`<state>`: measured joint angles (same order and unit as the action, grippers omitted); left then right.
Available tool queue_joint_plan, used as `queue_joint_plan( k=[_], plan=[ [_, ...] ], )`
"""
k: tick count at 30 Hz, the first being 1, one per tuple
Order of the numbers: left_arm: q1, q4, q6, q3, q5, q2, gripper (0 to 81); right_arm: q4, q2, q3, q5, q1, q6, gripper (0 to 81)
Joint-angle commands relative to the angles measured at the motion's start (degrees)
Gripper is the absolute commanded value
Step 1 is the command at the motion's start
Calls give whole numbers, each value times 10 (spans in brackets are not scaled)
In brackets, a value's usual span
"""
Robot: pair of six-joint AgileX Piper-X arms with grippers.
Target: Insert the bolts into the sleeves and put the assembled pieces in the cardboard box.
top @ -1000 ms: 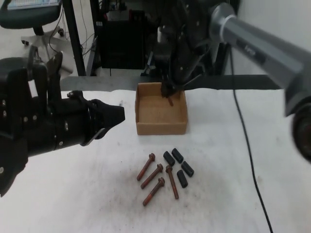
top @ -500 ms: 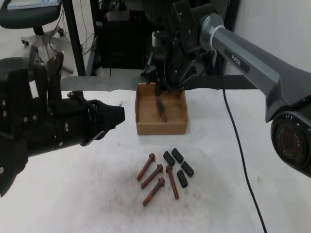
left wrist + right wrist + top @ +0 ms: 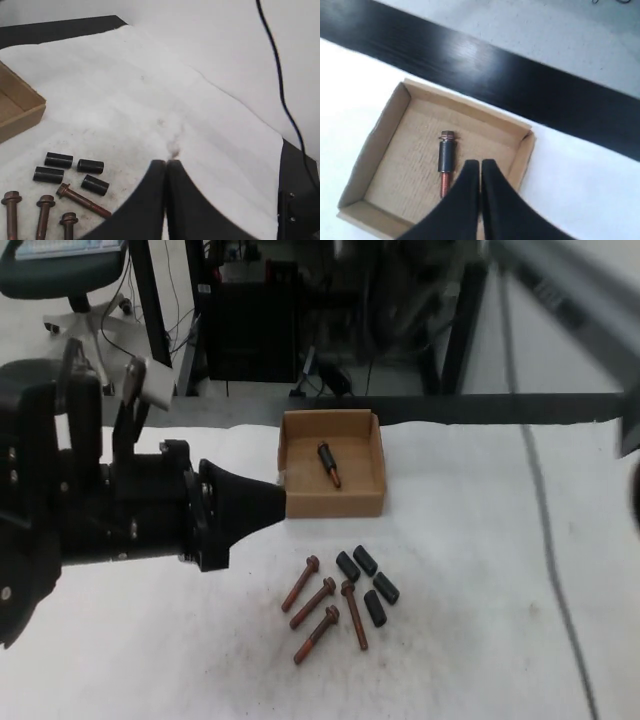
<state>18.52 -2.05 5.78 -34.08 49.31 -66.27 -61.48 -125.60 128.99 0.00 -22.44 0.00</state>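
Assembled bolt (image 3: 329, 464) lies in cardboard box (image 3: 331, 506); left jaws, right jaws clenched, empty.

No text, number or sign can be read in any view. The walls of the brown cardboard box (image 3: 330, 506) are plain. The pale printed sheet (image 3: 60, 248) in the room behind, seen in the high view, has marks too small to read.
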Motion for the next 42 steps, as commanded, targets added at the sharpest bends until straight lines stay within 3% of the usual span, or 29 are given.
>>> queue_joint_plan(
  k=[1,3,6,11,13,18,22,25,30,38,42],
  plan=[
    [5,-1,-20,-1,-35,4,3,-28,57,6,-56,4,-72,8],
    [5,1,-28,-2,-37,-1,6,-61,84,5,-141,4,-127,8],
    [5,30,-28,-11,-37,-15,93,-110,125,-16,-153,5,-90,8],
    [5,106,-28,-49,-85,-47,387,-171,220,-135,-148,-10,-127,8],
    [5,120,-28,-70,-101,-58,454,-148,268,-210,-131,-10,-113,8],
    [18,121,-58,-118,-140,-75,408,18,445,-488,-85,-6,-33,8],
    [48,161,-124,-137,-206,-89,333,187,595,-728,-124,-7,53,8],
    [74,209,-173,-148,-255,-120,320,248,681,-846,-153,-7,126,8],
    [93,267,-176,-192,-283,-207,320,221,768,-930,-177,-7,156,8],
    [109,434,-195,-377,-310,-356,320,206,813,-939,-179,-7,155,8],
    [125,503,-219,-470,-365,-422,320,206,813,-939,-187,-7,155,8]
  ],
)
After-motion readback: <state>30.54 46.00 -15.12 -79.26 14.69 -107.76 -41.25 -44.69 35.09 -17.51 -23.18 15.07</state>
